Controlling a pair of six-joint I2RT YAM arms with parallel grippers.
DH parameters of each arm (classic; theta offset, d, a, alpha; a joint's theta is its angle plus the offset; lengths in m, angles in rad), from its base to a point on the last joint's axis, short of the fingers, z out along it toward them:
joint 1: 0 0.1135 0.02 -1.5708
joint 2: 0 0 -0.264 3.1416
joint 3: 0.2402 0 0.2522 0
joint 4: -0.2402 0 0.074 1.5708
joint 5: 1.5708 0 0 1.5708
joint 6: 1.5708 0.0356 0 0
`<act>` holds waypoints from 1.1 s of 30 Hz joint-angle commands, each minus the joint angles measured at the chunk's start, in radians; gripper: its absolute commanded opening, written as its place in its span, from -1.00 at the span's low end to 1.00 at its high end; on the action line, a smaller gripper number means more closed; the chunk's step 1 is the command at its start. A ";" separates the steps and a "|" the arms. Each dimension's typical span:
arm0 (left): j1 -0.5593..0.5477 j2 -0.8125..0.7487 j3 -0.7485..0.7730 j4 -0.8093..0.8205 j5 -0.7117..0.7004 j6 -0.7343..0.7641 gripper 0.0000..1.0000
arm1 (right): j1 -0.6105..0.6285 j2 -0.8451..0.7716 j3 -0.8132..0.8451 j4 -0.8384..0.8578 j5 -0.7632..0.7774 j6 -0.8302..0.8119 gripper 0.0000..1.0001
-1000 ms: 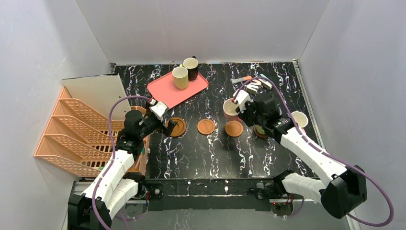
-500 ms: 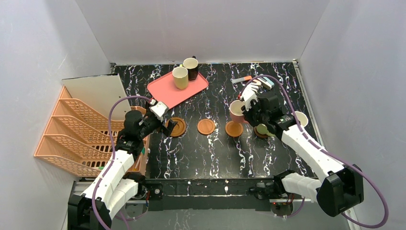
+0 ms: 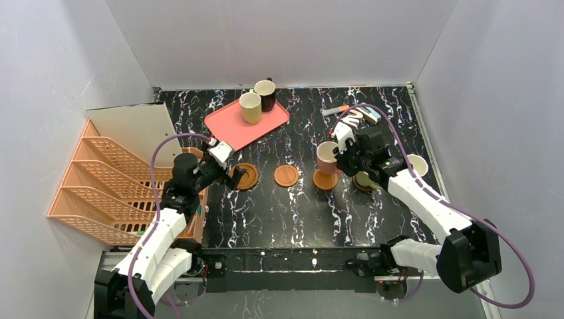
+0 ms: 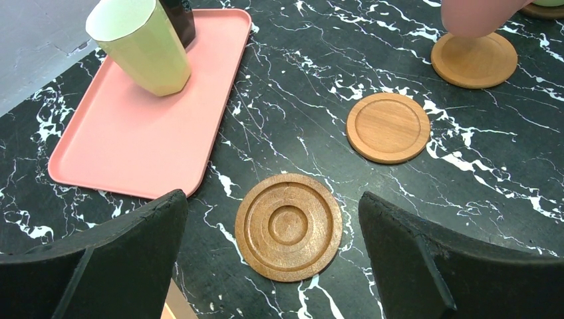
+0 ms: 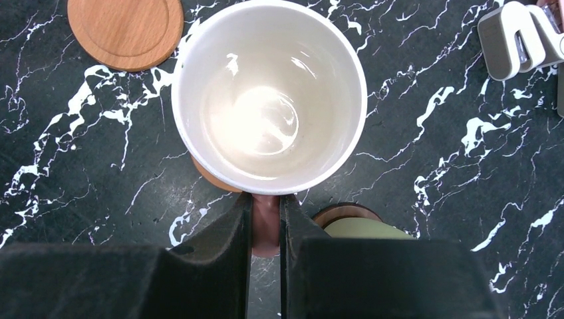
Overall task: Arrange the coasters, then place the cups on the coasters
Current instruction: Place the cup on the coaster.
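My right gripper [image 5: 266, 207] is shut on the handle [image 5: 266, 229] of the pink cup [image 3: 326, 156], holding it over a plain coaster [image 3: 324, 180], seemingly a little above it. Beside it a green cup [image 5: 362, 228] stands on a dark coaster [image 3: 362, 182]. A pale cup [image 3: 417, 164] sits at the right. My left gripper [image 4: 271, 203] is open, its fingers either side of a ringed coaster [image 4: 288, 226]. Another plain coaster [image 4: 388, 127] lies in the middle. A yellow-green cup [image 4: 143, 43] and a dark brown cup [image 3: 266, 94] stand on the pink tray [image 4: 133, 139].
An orange tiered rack [image 3: 110, 189] with a white board [image 3: 133, 126] fills the left side, close to my left arm. A marker [image 3: 336, 109] and small white items [image 3: 362, 118] lie at the back right. Grey walls enclose the table.
My right gripper has lowered the pink cup a little, over the third coaster. The left arm has not moved.
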 commanded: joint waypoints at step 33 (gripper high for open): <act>0.004 -0.027 -0.013 0.005 0.008 0.011 0.96 | -0.091 -0.006 -0.044 0.123 -0.207 -0.042 -0.97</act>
